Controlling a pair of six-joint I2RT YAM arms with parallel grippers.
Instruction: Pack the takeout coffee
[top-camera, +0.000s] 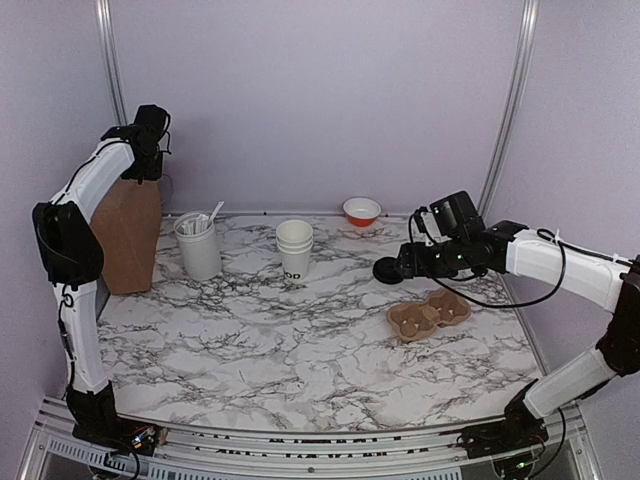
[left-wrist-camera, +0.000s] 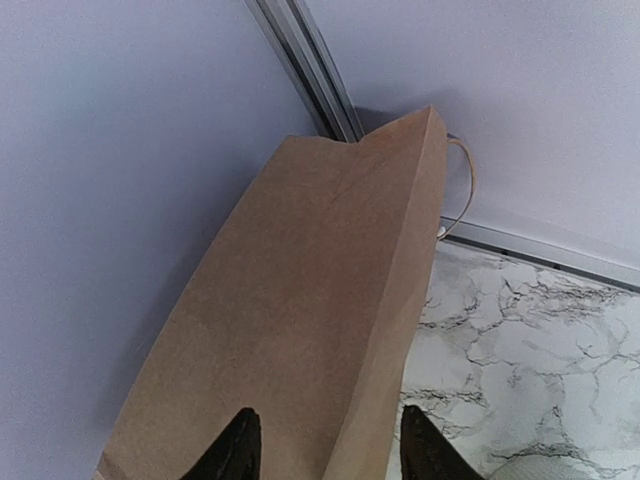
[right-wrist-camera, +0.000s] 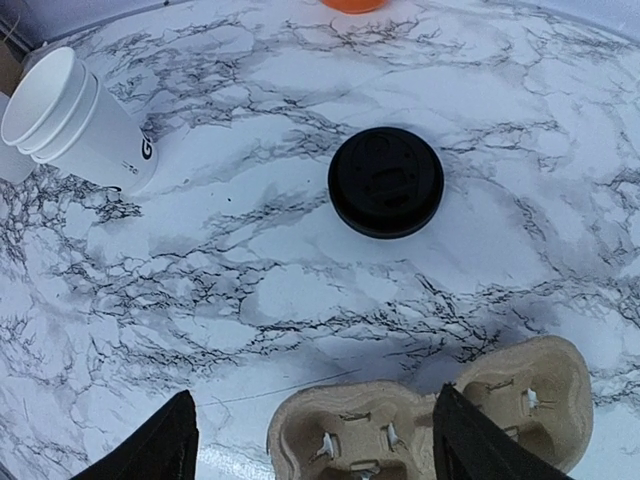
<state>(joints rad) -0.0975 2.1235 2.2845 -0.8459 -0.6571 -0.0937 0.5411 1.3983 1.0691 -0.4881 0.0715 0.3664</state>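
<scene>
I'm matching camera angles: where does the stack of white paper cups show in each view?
Top external: stack of white paper cups, upright, near the picture's centre.
Left wrist: not in it.
Right wrist: stack of white paper cups, upper left corner, seen tilted.
Shared landmark: black lid, to the right of the cups in both.

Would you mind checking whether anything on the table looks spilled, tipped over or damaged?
Nothing stands out. The stacked cups and utensil canister stand upright, the black lid lies flat, the cardboard carrier sits level, and the paper bag is upright.
</scene>
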